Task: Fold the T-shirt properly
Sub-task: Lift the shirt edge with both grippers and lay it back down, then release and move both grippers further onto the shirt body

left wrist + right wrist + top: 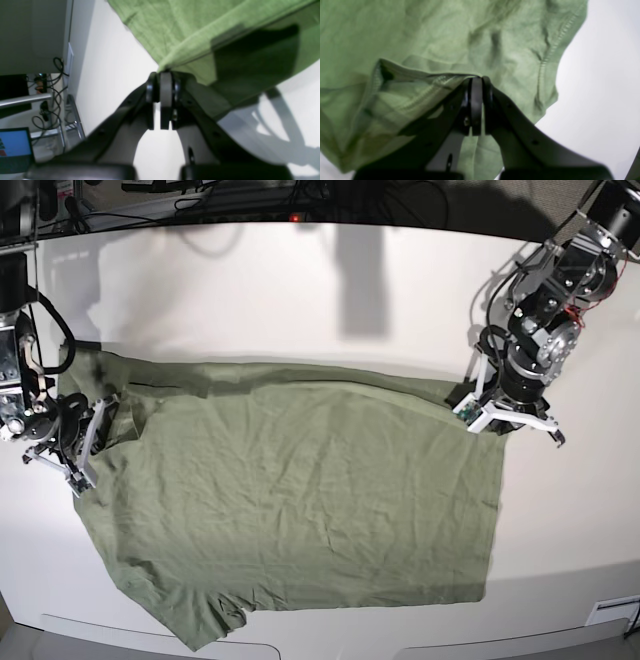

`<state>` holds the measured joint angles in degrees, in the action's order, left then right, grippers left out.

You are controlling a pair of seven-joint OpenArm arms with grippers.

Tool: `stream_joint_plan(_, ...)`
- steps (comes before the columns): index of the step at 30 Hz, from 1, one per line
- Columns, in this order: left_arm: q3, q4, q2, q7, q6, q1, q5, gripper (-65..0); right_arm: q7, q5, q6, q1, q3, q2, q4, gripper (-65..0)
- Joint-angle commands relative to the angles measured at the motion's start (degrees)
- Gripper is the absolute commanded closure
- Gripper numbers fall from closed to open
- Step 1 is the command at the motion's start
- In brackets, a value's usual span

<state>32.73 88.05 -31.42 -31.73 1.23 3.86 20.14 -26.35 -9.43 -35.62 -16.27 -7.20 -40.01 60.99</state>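
Base view: T-shirt (300,500) lying spread on the table (300,290), left gripper (160,75) and right gripper (477,78) each pinching an edge corner, needing level, matched lifting to be folding it squarely

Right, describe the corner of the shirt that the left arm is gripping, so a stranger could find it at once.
On the white table, the green T-shirt lies spread wide. Follow its far edge to the base view's right end, where the left gripper is shut on the fabric. That pinched hem corner is square; the opposite end has sleeves.
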Motion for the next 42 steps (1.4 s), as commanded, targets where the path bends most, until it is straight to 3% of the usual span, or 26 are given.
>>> stream_joint_plan(1, -0.4, 0.4, -0.8, 0.3, -1.0, 1.1, 0.8, 0.0, 1.2, 0.5, 0.5, -2.3, 0.3, -1.7, -0.3, 0.0)
stream_joint_plan(8, -0.4, 0.3, -1.0, 0.5, -2.4, 1.3, 0.9, 0.0, 1.2, 0.8, 0.9, -6.4, 0.3, -2.4, -2.9, 0.0)
stream_joint_plan(21, -0.4, -4.0, -1.0, 3.7, -2.8, 5.0, 0.8, 0.0, 3.9, 1.6, 0.8, -6.6, 0.3, -2.4, -2.9, 0.0)
stream_joint_plan(32, -0.4, -8.6, -0.8, 10.5, -2.8, 5.0, -1.1, 0.0, 4.5, 4.5, 0.9, -6.6, -5.4, -2.4, -2.9, 0.0)
stream_joint_plan(37, -0.4, -8.6, -0.8, 12.1, -2.8, 5.0, -1.2, 0.0, 5.2, 5.2, 5.0, -6.6, -6.0, -2.4, -2.9, 0.0)
stream_joint_plan(42, -0.4, -8.6, -0.8, 12.7, -2.7, 5.0, -1.1, 0.0, 5.4, 7.5, 5.4, -6.6, -6.0, -2.4, -2.9, 0.0)
